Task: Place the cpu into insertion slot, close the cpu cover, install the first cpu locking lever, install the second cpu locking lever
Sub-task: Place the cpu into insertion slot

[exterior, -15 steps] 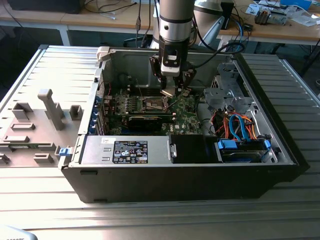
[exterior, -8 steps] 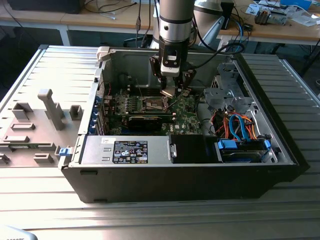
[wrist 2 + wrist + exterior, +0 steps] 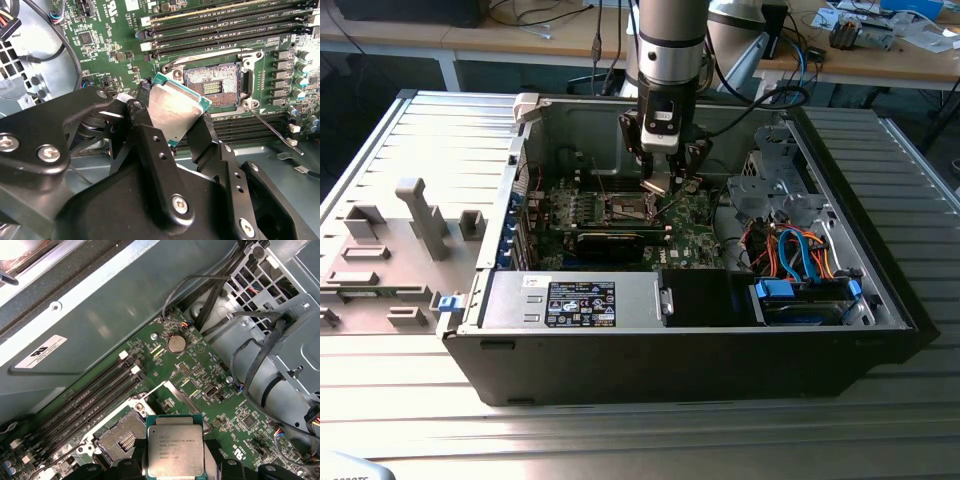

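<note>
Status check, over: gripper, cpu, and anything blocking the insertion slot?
Gripper shut on the cpu. Cpu held beside the insertion slot, not seated. Slot contacts bare, nothing lying across them.

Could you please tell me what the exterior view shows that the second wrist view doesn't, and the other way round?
The exterior view adds the whole open computer case, its labelled metal box and the blue and orange cables. The second wrist view adds the thin wire lever beside the socket. Both show the gripper, jaws shut on the chip, held near the empty socket.
</note>
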